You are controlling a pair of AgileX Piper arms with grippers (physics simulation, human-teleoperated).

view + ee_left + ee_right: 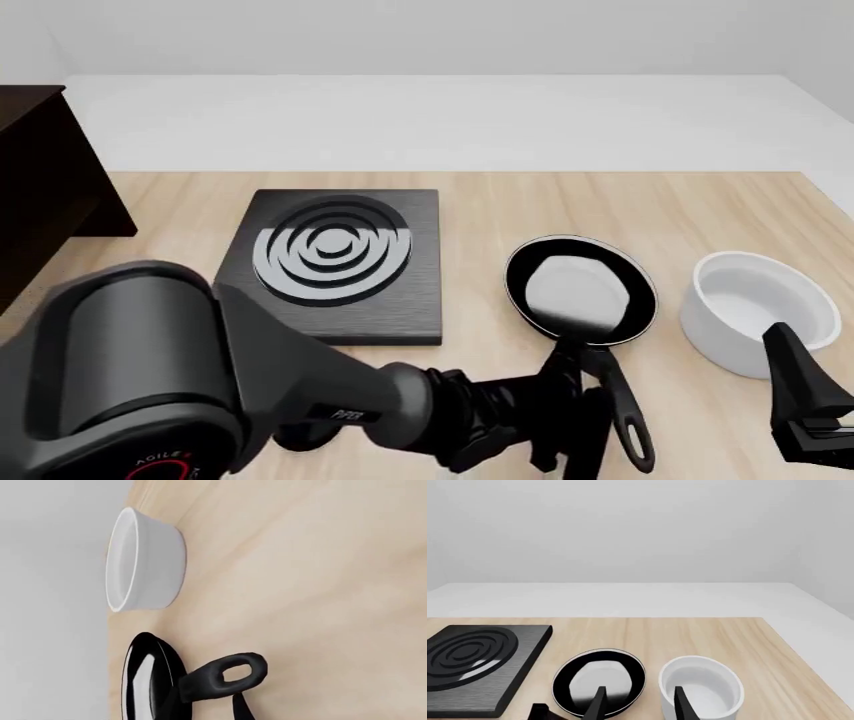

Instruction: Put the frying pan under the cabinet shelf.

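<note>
Spreading across every view is the pale wooden table (561,210), with a plain white floor beyond its far edge. At the far left of the front view stands the large, nearly black wooden cabinet shelf (47,180), only partly in frame, well apart from everything else. The bulky grey left arm (200,380) comes next, reaching from the lower left towards the near middle of the table. Ahead of it lies the black square plate with grey concentric rings (350,262), flat on the table left of centre. To the right of that plate sits the round black frying pan (581,290), glossy grey inside with a thin pale rim, resting flat on the table, its long black handle pointing back towards the arms and ending in a loop hole. Right of the pan, near but apart, stands the round white bowl (758,312), upright. The left gripper (567,425) sits at the handle near its loop end; whether its fingers are closed on the handle I cannot tell. The right gripper (637,702) hangs at the near right; in its wrist view, two dark fingertips (680,700) stand apart with nothing between them, holding nothing.
</note>
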